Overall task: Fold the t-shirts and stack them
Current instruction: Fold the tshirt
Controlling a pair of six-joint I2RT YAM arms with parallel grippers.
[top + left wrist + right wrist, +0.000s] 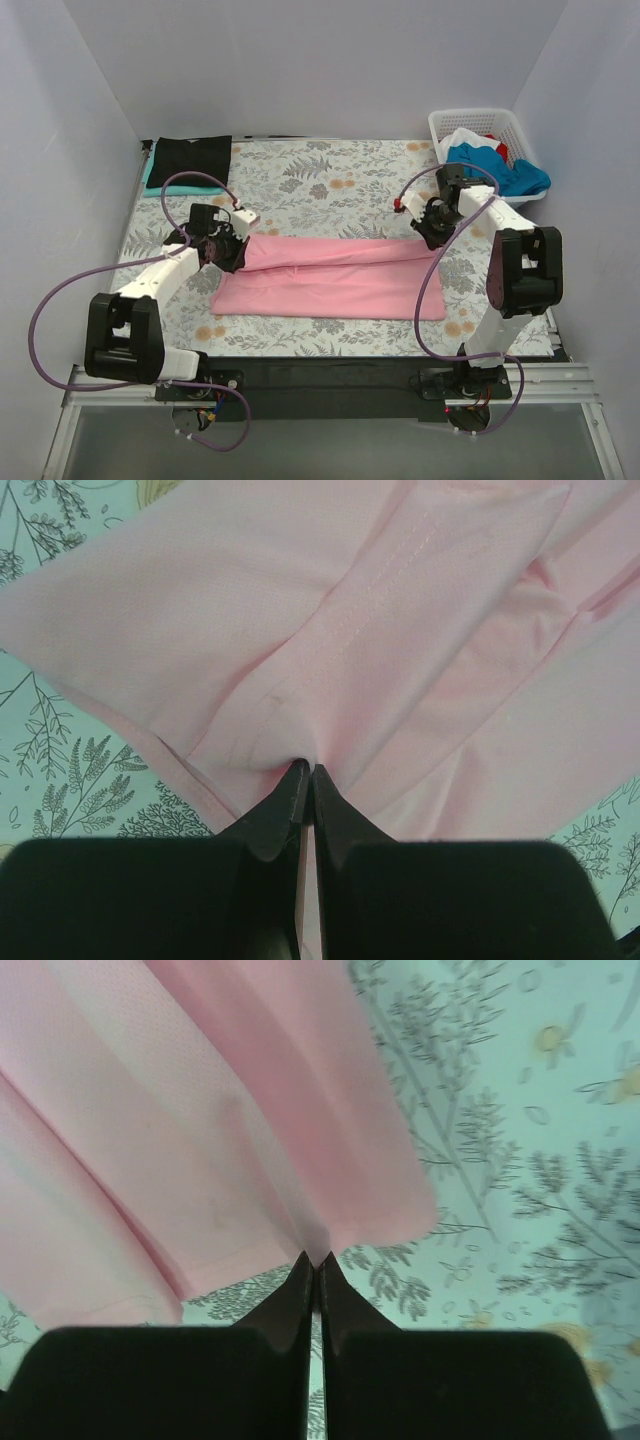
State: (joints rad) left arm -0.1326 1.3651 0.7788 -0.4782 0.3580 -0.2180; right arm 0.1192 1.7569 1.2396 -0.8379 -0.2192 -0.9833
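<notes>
A pink t-shirt (330,280) lies spread across the middle of the floral tablecloth, its far edge lifted and partly folded toward the front. My left gripper (232,250) is shut on the shirt's far left corner; in the left wrist view the pink cloth (380,650) bunches at the closed tips (305,772). My right gripper (432,232) is shut on the far right corner; in the right wrist view the pink cloth (200,1140) hangs from the closed tips (316,1260). A folded black t-shirt (190,157) lies on a teal one (150,178) at the far left corner.
A white lattice basket (480,125) stands at the far right, holding blue (505,172), white and red shirts. The floral tablecloth (330,180) covers the table. White walls close in the sides and back. Purple cables loop by each arm.
</notes>
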